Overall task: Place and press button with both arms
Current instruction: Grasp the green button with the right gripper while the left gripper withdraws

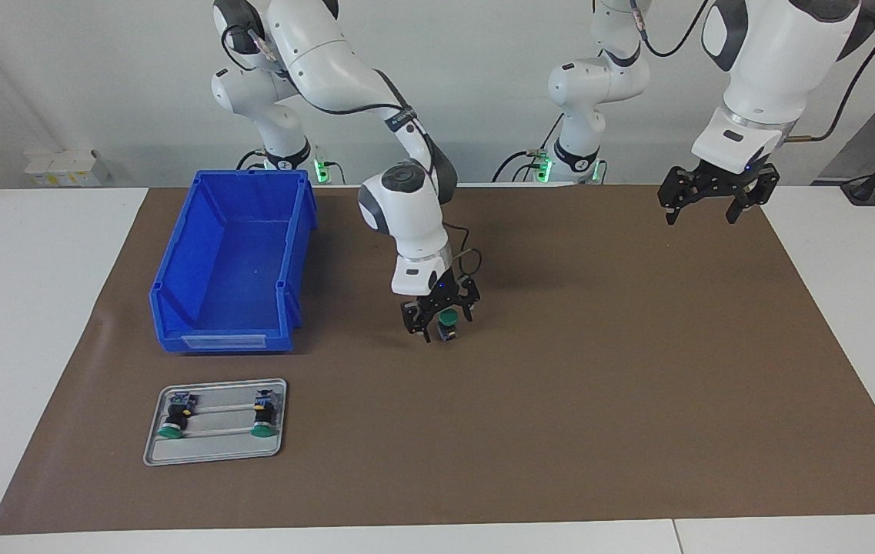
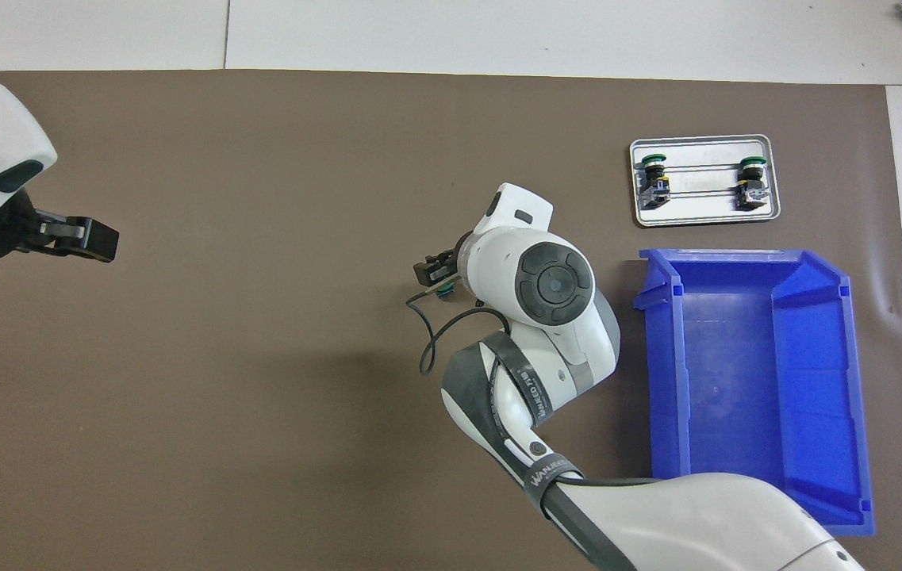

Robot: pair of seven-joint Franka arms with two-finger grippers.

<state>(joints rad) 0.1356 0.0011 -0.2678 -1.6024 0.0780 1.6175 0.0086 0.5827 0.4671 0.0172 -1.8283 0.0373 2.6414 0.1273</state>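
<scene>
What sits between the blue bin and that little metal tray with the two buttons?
Nothing: between the blue bin and the metal tray lies only a bare strip of brown mat. The facing view shows it; the overhead view agrees.

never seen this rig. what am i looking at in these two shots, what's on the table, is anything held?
Two white robot arms at a table with a brown mat. One shot faces them from across the table; the other looks down from above their own end.

On the mat: an empty blue bin, a metal tray holding two green-capped buttons, and a third button standing alone mid-mat.

The right gripper is low around that button, fingers open either side, so nothing is gripped. The left gripper waits, open and empty, over the mat's edge.
</scene>
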